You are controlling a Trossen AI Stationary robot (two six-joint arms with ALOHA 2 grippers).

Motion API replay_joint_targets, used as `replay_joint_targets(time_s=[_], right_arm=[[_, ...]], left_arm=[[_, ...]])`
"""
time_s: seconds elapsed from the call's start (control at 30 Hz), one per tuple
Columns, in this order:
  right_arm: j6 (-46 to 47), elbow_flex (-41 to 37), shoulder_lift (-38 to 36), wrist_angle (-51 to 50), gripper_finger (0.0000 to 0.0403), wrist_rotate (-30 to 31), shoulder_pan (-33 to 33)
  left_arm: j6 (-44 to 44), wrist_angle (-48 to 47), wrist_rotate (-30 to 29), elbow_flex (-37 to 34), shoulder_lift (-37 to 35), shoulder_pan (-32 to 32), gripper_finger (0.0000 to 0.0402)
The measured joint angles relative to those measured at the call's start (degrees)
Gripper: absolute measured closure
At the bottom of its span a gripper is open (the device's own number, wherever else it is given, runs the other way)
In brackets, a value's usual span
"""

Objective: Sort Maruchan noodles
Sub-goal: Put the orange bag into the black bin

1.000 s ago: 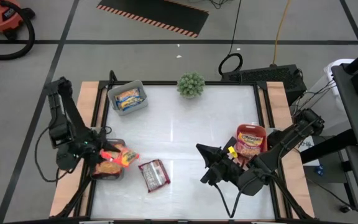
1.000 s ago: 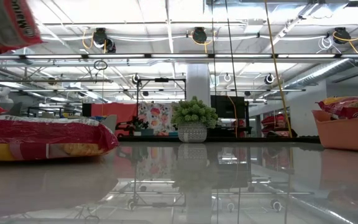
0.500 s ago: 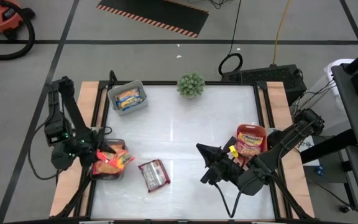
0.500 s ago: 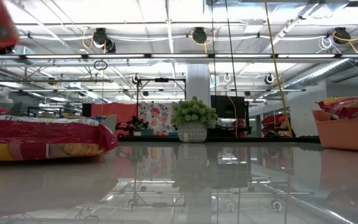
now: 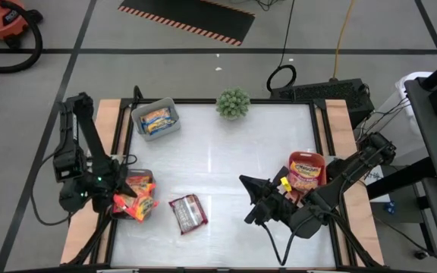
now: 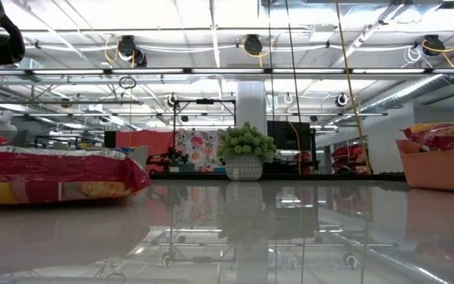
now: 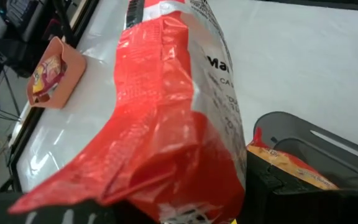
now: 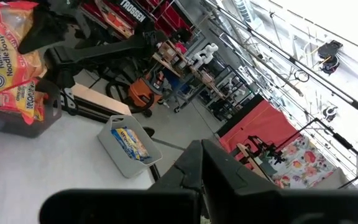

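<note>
1. Two arms in view. Left gripper (image 5: pixel 120 202) sits at the table's (image 5: pixel 226 159) left edge, jaws partly closed on a red-and-white noodle packet (image 5: pixel 133 205); the packet is held off the surface over the dark bin (image 5: pixel 137 180).
2. Left wrist view: the held packet (image 7: pixel 173 118) fills the picture, crumpled at the gripped end. The dark bin (image 7: pixel 328 146) is right beside it, with an orange packet (image 7: pixel 291 165) inside.
3. Right gripper (image 5: pixel 250 199) waits over the table's right half, jaws fully shut, holding nothing.
4. One loose red packet (image 5: pixel 187 213) lies flat on the table near the front edge, just right of the dark bin. Low view shows it (image 6: pixel 53 173) lying on the glossy surface.
5. Grey bin (image 5: pixel 156 119) at the back-left corner holds a yellow-and-blue packet (image 5: pixel 156 118).
6. Orange bin (image 5: pixel 306 171) on the right side holds red-and-yellow packets (image 5: pixel 305 168), just beside the right arm.
7. Potted plant (image 5: pixel 234 102) stands at the back edge, middle, well apart from all the bins.
</note>
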Motion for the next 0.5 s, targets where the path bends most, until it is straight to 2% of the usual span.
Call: replay_joint_targets(time_s=[0.2,0.37,0.5], right_arm=[[0.44,-0.58,0.00,0.21,0.0403,-0.02,0.04],[0.44,-0.87,0.04,0.29,0.0403,-0.14,0.04],[0.38,-0.87,0.04,0.46,0.0403,-0.15,0.02]], left_arm=[[0.28,-1.90,-0.10,0.00,0.35,-0.17,0.0272],[-1.92,-16.75,3.08,-0.17,0.63,-0.13,0.0272],[-1.92,-17.68,2.98,-0.07,0.53,-0.13,0.0271]])
